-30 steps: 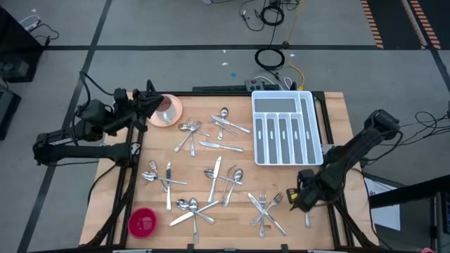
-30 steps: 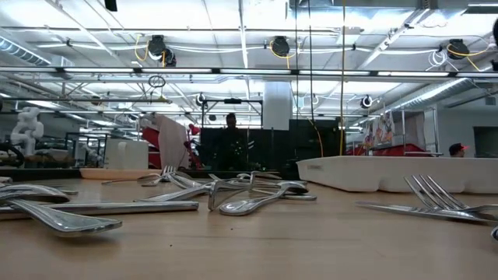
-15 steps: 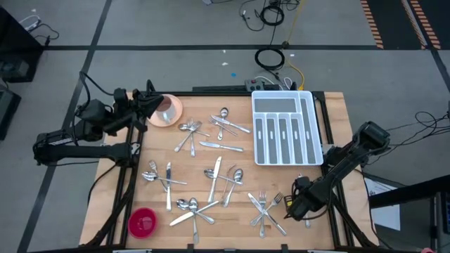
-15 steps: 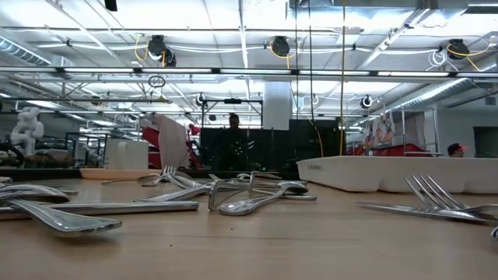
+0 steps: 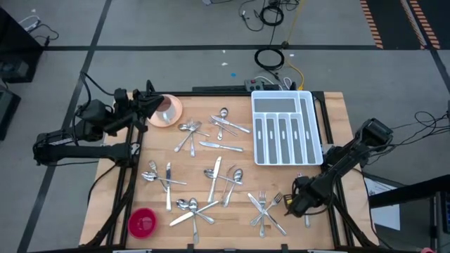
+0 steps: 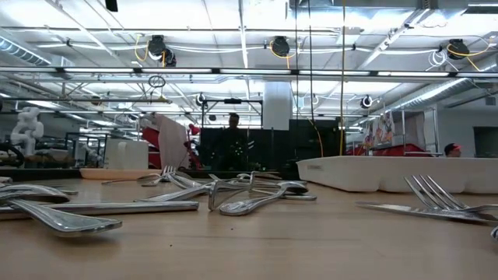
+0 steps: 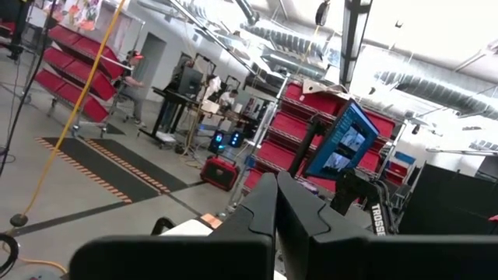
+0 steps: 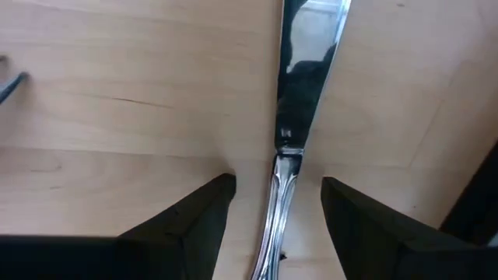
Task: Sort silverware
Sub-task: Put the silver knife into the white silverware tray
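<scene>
Wooden table (image 5: 232, 165), strewn silverware (image 5: 214, 172)

bright, even overhead light

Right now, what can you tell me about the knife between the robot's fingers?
The table knife is slim, shiny silver metal, its mirror-like blade reflecting dark shapes. A small ridge joins the blade to a narrower handle. It lies flat on the pale wooden table, near the front right corner, apart from the other silverware. The right gripper is open and straddles the handle, one dark finger on each side. Neither finger looks to be touching it yet.
</scene>
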